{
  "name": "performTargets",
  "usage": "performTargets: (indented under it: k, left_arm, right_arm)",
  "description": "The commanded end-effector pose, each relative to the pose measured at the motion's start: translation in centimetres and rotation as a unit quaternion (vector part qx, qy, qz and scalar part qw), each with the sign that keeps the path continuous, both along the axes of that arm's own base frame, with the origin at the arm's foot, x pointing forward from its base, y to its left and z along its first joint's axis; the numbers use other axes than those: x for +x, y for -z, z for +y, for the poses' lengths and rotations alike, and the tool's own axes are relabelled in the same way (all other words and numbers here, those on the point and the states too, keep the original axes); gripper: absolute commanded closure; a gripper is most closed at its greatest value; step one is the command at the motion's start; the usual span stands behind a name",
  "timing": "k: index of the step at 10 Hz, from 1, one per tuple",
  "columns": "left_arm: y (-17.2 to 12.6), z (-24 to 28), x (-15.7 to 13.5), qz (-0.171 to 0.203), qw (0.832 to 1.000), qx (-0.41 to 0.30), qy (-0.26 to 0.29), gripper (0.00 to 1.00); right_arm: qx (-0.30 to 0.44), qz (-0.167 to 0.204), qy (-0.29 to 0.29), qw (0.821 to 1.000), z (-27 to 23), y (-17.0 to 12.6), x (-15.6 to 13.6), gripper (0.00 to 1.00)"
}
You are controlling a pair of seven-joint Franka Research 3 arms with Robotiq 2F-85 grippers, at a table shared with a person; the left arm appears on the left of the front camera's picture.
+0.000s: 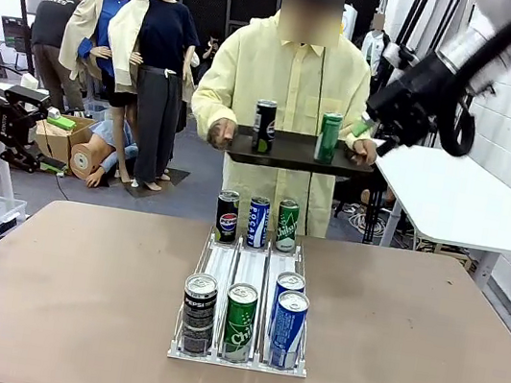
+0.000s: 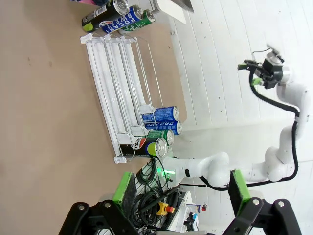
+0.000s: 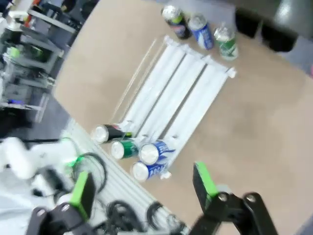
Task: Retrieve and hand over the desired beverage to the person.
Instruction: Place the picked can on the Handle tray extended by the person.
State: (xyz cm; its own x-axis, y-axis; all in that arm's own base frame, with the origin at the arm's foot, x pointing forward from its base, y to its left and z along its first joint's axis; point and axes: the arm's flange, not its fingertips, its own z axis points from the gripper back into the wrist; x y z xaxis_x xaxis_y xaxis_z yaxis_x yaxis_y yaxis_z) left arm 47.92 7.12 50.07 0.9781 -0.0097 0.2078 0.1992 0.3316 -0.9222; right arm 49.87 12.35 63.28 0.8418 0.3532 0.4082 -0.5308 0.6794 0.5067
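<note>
The person (image 1: 299, 72) stands at the far side of the table, both hands holding a black tray (image 1: 286, 153) with a black can (image 1: 264, 126) and a green can (image 1: 328, 137) on it. On the table, a white rack (image 1: 251, 269) has a black can (image 1: 199, 300), a green can (image 1: 239, 321) and two blue cans (image 1: 287, 327) at its near end. At its far end stand a black, a blue and a green can (image 1: 257, 222). My right gripper (image 1: 363, 128) (image 3: 144, 196) hangs open, high beside the tray's right end. My left gripper (image 2: 182, 196) is open, well to the left of the rack (image 2: 122, 88).
A white side table (image 1: 468, 201) stands at the right behind the brown table (image 1: 56, 286). Boxes, cases and other people are on the floor at the far left. Bare tabletop lies on both sides of the rack.
</note>
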Motion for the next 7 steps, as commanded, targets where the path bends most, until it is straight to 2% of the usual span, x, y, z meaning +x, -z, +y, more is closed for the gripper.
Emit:
performTargets:
  k: [1,3,6,7]
  left_arm:
    - [-0.2,0.0,0.0,-0.001,1.0,0.0,0.0,0.0]
    - [-0.2,0.0,0.0,-0.001,1.0,0.0,0.0,0.0]
    - [-0.2,0.0,0.0,-0.001,1.0,0.0,0.0,0.0]
    - [-0.2,0.0,0.0,-0.001,1.0,0.0,0.0,0.0]
  right_arm:
    - [0.102,0.002,0.032,0.994,-3.5,5.0,-3.9,0.0]
    - [0.169,0.003,0.077,0.983,-6.5,7.8,-6.5,0.0]
    - [0.215,0.002,0.111,0.97,-10.1,11.7,-7.6,0.0]
    - [0.223,0.013,0.112,0.968,-10.7,12.8,-8.6,0.0]
